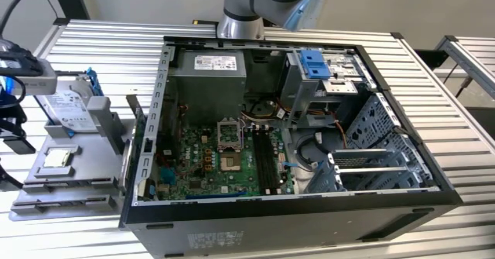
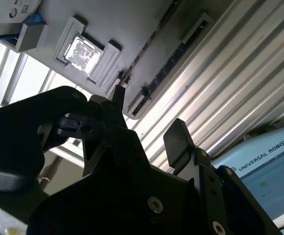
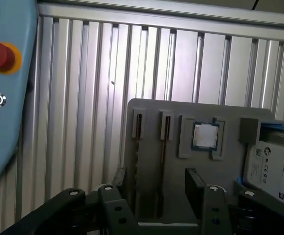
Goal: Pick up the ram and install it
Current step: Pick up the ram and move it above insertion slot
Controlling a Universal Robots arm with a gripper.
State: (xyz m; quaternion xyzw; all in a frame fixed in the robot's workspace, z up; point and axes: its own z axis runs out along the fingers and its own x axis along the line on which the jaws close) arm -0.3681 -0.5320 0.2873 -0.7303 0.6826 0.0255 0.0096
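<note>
First wrist view: black tool (image 3: 156, 174) spread, empty, over thin edge-on ram (image 3: 162, 161) in grey slotted holder (image 3: 146, 110); pick-up stage, grasp needs square straddle.

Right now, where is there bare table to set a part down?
Bare ribbed table lies beyond the grey tray on the exterior view's left, and beside the computer case on the exterior view's right. Crowded: the tray, holding a hard drive and processor chip, open claw over it.
</note>
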